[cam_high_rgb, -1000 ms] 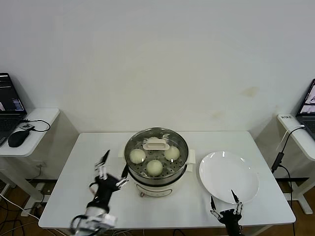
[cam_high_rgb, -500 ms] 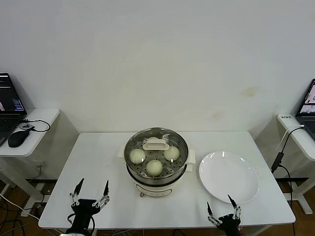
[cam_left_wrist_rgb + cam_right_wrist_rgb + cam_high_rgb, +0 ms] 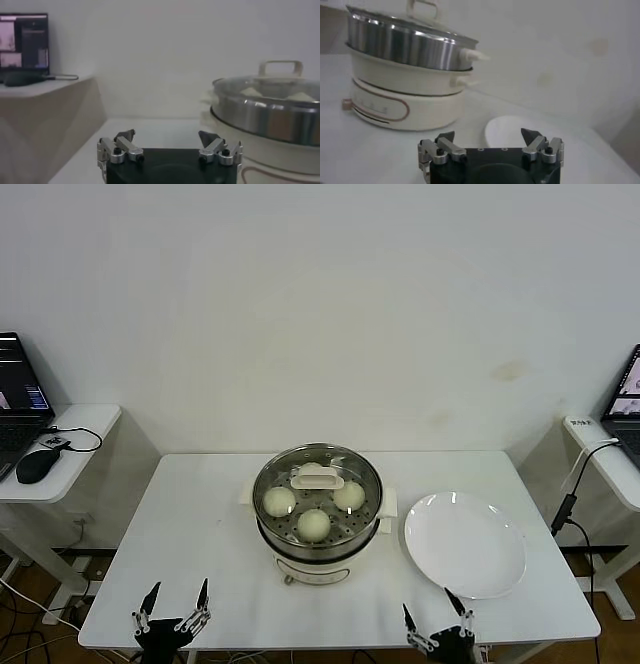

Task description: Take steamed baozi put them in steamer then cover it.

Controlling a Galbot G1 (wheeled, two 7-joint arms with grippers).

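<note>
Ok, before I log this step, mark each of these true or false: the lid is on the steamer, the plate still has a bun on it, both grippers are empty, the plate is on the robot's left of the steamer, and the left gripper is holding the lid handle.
1. The cover sits on the steamer. True.
2. The plate has a bun on it. False: it is bare; three baozi show through the glass, and the handle may hide more.
3. Both grippers are open and empty. True: left gripper and right gripper hang at the table's near edge.
4. The plate is on the robot's left of the steamer. False: it lies to the right.
5. The left gripper holds the lid handle. False: it is well clear of it.
</note>
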